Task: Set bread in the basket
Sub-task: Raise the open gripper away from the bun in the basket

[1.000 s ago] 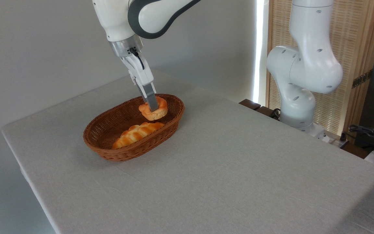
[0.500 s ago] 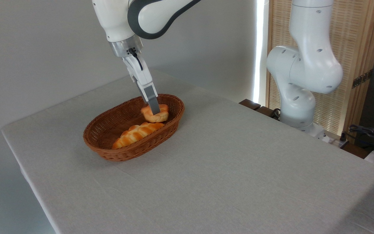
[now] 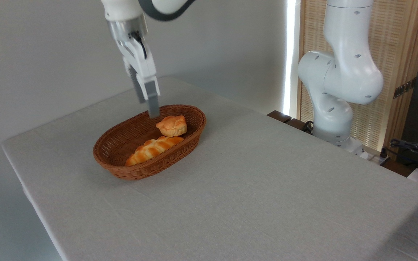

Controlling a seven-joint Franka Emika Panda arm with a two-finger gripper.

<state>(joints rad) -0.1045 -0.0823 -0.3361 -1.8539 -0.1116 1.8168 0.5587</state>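
Note:
The bread [image 3: 172,125], a small round golden bun, lies inside the reddish-brown wicker basket [image 3: 120,170] at its far right end, resting against the wall. My gripper [image 3: 147,108] hangs above the basket's far rim, up and to the left of the bun and clear of it. Its two fingers stand apart with nothing between them, so it is open.
A long braided golden loaf [image 3: 153,148] lies in the basket in front of the bun. The basket stands on a table with a grey cloth [image 3: 252,188]. The arm's white base [image 3: 334,90] rises at the table's far right edge, before a wooden screen.
The gripper lowered the bun into the basket, let go of it, and rose up and to the left. The bun now rests in the basket.

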